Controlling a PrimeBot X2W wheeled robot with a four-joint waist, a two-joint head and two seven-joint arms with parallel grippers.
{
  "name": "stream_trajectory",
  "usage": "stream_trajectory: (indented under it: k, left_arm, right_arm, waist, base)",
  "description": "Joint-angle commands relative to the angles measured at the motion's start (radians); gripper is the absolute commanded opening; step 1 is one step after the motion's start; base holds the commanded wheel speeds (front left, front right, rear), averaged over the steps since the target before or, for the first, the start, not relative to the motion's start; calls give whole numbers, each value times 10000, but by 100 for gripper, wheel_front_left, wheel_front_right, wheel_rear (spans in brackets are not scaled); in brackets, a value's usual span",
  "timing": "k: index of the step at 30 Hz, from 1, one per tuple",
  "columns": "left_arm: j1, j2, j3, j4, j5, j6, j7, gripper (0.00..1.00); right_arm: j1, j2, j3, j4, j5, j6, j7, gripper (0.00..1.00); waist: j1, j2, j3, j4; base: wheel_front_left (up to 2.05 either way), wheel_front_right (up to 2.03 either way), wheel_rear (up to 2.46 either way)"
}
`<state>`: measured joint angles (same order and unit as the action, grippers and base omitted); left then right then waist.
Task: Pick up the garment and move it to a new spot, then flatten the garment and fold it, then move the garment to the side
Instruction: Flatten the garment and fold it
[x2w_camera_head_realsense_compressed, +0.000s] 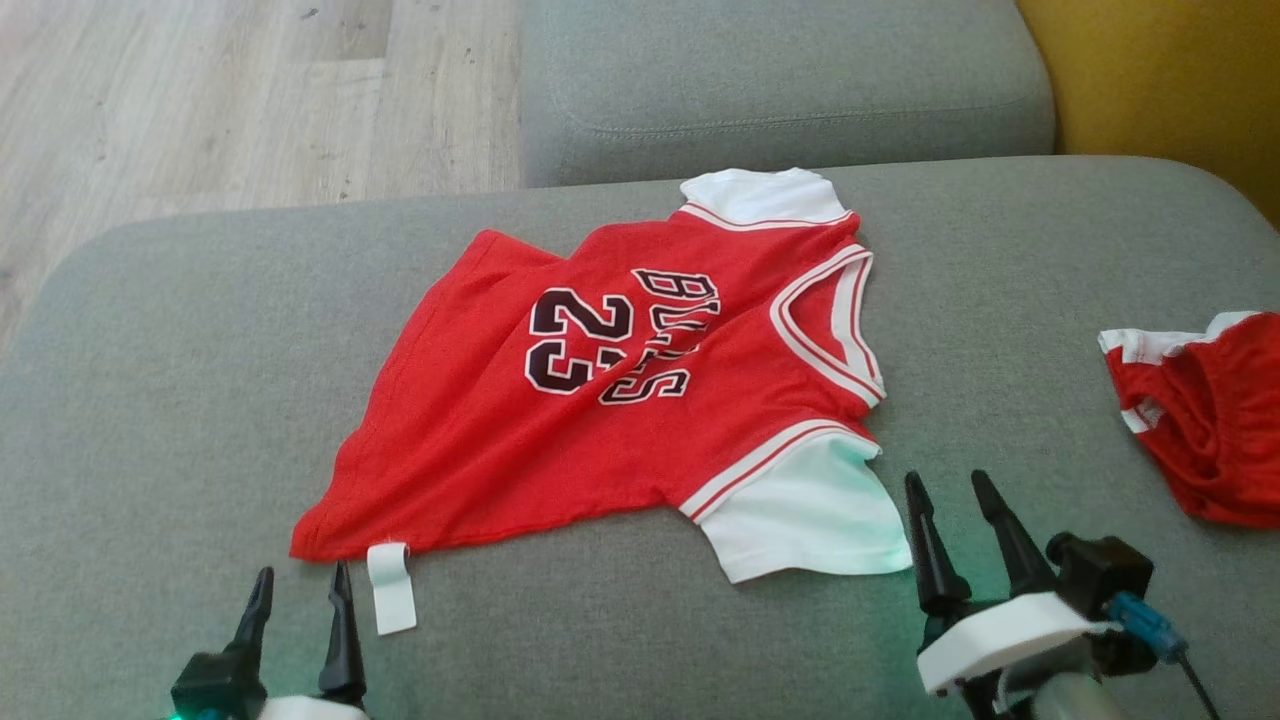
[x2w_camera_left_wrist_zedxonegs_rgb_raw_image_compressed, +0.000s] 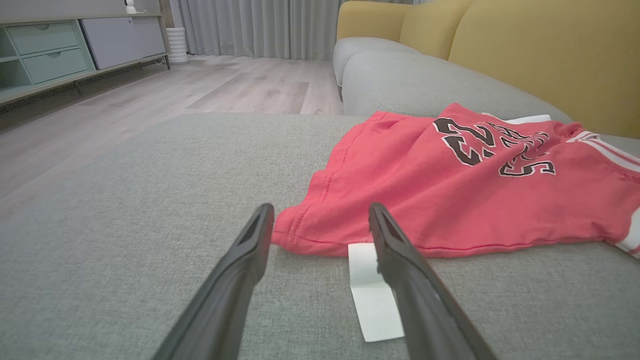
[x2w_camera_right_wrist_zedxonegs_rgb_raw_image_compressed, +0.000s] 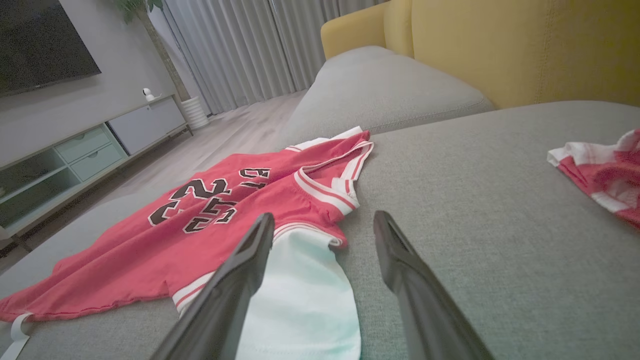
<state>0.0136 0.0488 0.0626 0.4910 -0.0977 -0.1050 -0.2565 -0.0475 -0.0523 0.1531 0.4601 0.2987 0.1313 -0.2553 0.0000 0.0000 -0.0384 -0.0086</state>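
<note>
The garment (x2w_camera_head_realsense_compressed: 610, 400) is a red jersey with white sleeves and a dark "23" print. It lies spread but creased on the grey sofa seat (x2w_camera_head_realsense_compressed: 180, 400), neck toward the right. A white tag (x2w_camera_head_realsense_compressed: 391, 587) sticks out from its near left hem corner. My left gripper (x2w_camera_head_realsense_compressed: 300, 590) is open just before that corner, touching nothing; in the left wrist view the left gripper (x2w_camera_left_wrist_zedxonegs_rgb_raw_image_compressed: 320, 215) frames the hem (x2w_camera_left_wrist_zedxonegs_rgb_raw_image_compressed: 300, 235) and tag (x2w_camera_left_wrist_zedxonegs_rgb_raw_image_compressed: 372, 290). My right gripper (x2w_camera_head_realsense_compressed: 950, 490) is open beside the near white sleeve (x2w_camera_head_realsense_compressed: 800, 510); the right wrist view puts the right gripper (x2w_camera_right_wrist_zedxonegs_rgb_raw_image_compressed: 325, 222) over that sleeve's (x2w_camera_right_wrist_zedxonegs_rgb_raw_image_compressed: 305, 295) edge.
A second red-and-white cloth (x2w_camera_head_realsense_compressed: 1210, 410) lies at the seat's right edge. Another grey cushion (x2w_camera_head_realsense_compressed: 780, 80) sits behind, with a yellow backrest (x2w_camera_head_realsense_compressed: 1150, 70) to the right. Wooden floor (x2w_camera_head_realsense_compressed: 200, 100) lies beyond the seat's left edge, with a low cabinet (x2w_camera_left_wrist_zedxonegs_rgb_raw_image_compressed: 60, 50) further off.
</note>
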Motion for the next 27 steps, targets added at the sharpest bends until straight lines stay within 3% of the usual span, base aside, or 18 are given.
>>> stream_trajectory:
  k: [1,9,15,27]
  left_arm:
    - [-268,26,217,-333,-58,51,-53,100]
    - [-328,17,-396,-269,-461,43,-53,100]
    - [-330,16,-647,-194,-626,51,-53,100]
    - [-377,15,-628,-218,-607,24,-53,100]
  right_arm:
    - [-258,18,256,-192,25,-6,-65,100]
    - [-543,19,188,1676,-72,-6,-65,100]
    - [-942,19,623,3612,870,-6,-65,100]
    - [-1120,20,2062,3901,3317,-6,-65,100]
  waist:
    - [0,0,28,26]
    - [0,0,331,453]
    - [0,0,450,807]
    - [0,0,565,919]
  base:
    - [0,0,0]
    - [0,0,0]
    - [0,0,0]
    - [0,0,0]
